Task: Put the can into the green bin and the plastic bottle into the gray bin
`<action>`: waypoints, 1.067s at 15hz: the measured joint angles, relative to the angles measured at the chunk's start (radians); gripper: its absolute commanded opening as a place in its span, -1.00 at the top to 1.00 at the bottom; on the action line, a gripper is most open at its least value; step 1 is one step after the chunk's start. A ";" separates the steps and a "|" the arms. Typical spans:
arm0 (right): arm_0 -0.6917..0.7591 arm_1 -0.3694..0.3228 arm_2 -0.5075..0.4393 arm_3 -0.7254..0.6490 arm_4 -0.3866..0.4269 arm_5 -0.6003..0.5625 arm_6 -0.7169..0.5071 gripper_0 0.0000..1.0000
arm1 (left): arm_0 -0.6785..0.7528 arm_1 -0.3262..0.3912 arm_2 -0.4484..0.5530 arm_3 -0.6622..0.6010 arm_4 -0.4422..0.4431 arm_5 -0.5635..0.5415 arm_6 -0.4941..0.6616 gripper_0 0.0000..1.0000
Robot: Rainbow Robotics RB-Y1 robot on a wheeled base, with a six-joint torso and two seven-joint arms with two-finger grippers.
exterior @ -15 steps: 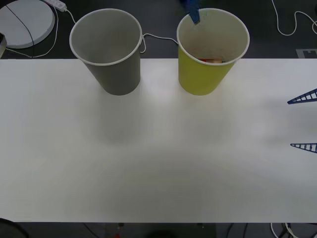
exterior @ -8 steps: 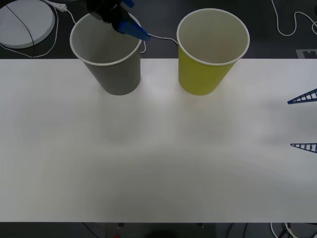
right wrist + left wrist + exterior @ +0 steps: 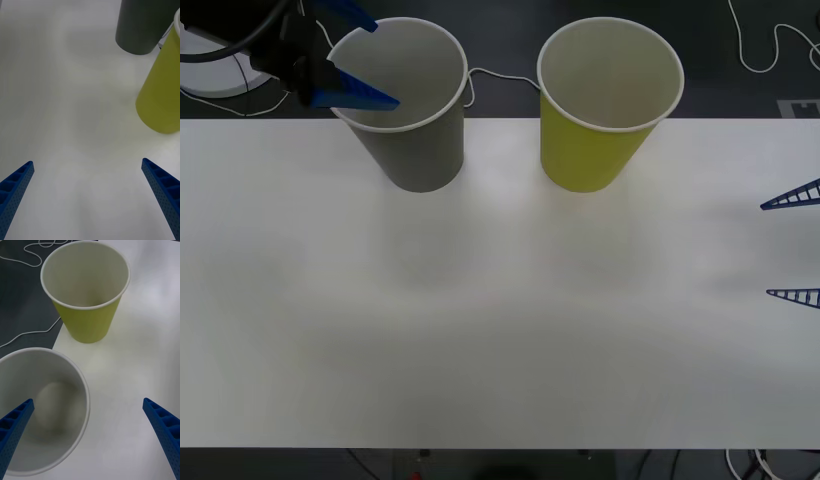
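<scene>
The gray bin stands upright at the table's far left, and the green bin stands upright to its right. Both interiors look pale. The can and the plastic bottle are out of view. My left gripper hovers open over the gray bin's left rim with nothing between its fingers. In the left wrist view, the left gripper is above the gray bin, with the green bin beyond. My right gripper rests open at the table's right edge. In the right wrist view, the right gripper faces the green bin and the gray bin.
The white table stretches wide in front of the bins. Behind the table lie white cables on a dark floor, and a round white disc sits at the far left.
My left gripper has swung left from above the green bin to the gray bin's left rim. The can seen inside the green bin a second ago no longer shows. The right gripper has stayed still.
</scene>
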 measured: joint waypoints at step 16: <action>0.000 0.000 0.000 0.000 0.000 0.000 0.000 -1.00 | 0.592 0.064 0.315 -0.144 0.114 0.000 -0.583 -1.00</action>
